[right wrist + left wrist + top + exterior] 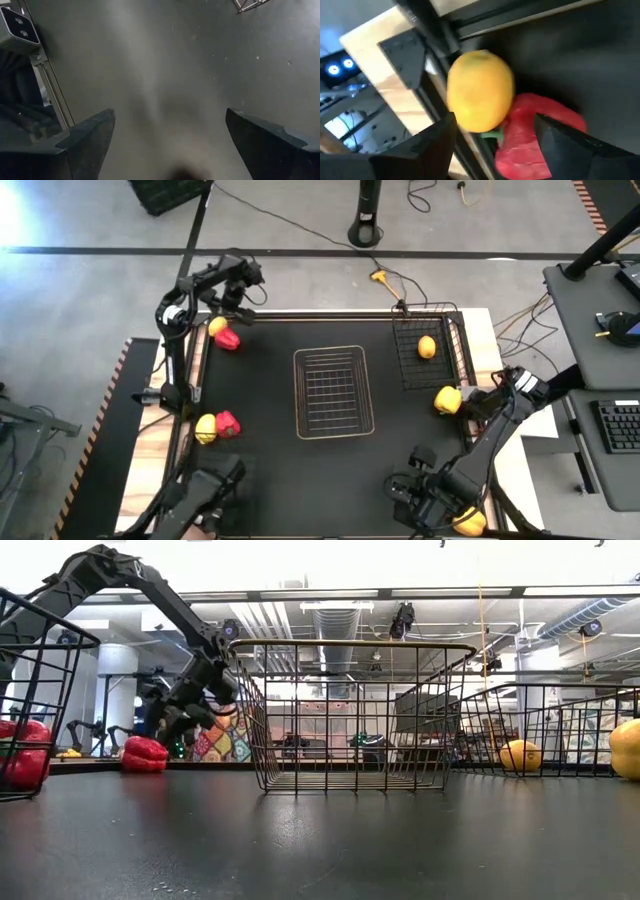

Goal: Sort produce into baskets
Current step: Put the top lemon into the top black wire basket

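At the table's far left corner a yellow lemon [480,90] lies against a red pepper [535,135] on the black mat. My left gripper [232,308] hangs open just above them, tilted down, one finger on either side of the pair and touching neither. A pale wire basket [332,392] stands mid-table with nothing in it. A black basket [428,345] at the far right holds a lemon [427,347]. My right gripper [170,145] stands open over bare mat near the right edge, beside a yellow piece [448,399].
A red pepper [228,423] and a yellow piece [205,428] lie at the left edge. In the low view a black basket [40,650] stands in front of that red pepper [20,755]. Another yellow piece [470,522] sits at the near right corner, by the right arm's base.
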